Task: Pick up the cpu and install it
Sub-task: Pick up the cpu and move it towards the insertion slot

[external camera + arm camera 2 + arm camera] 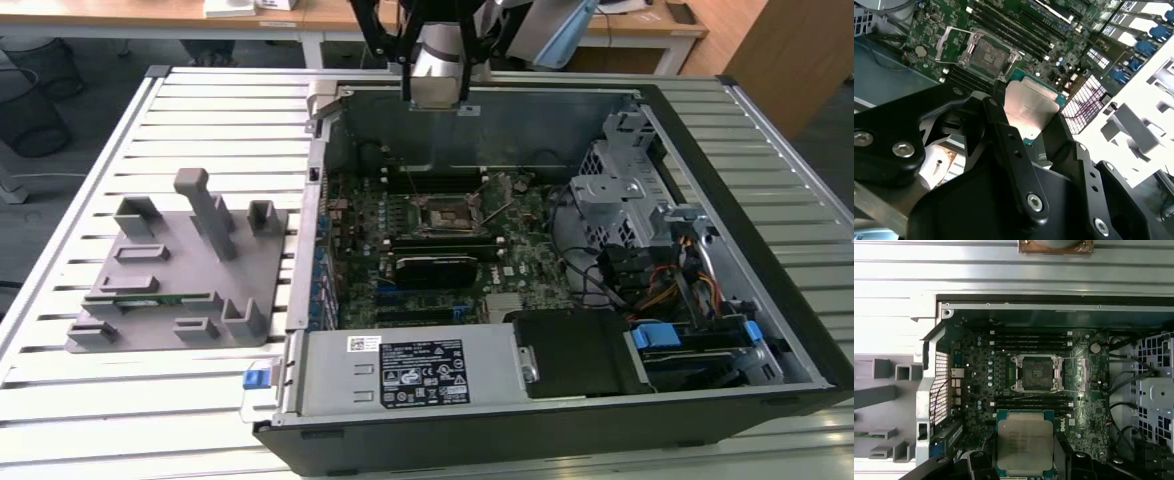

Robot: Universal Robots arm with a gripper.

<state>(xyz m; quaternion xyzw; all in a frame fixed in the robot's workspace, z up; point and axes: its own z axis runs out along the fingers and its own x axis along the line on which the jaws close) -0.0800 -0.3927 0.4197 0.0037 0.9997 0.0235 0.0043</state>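
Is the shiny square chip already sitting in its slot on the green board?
No, in the first wrist view the cpu is held by the gripper away from the socket, which stands open and empty.

This looks like a robotics lab or test workshop: a slatted metal desk [200, 120] carries an opened computer case [534, 125] with its motherboard [350, 215] laid bare, and beside it sits a grey plastic fixture [174, 300] shaped to hold parts. A robot arm [438, 60] hangs over the case, its claw [1029, 107] clamped on the cpu [1031, 117], while wooden office tables [160, 18] and a wire bin [30, 110] stand beyond the desk
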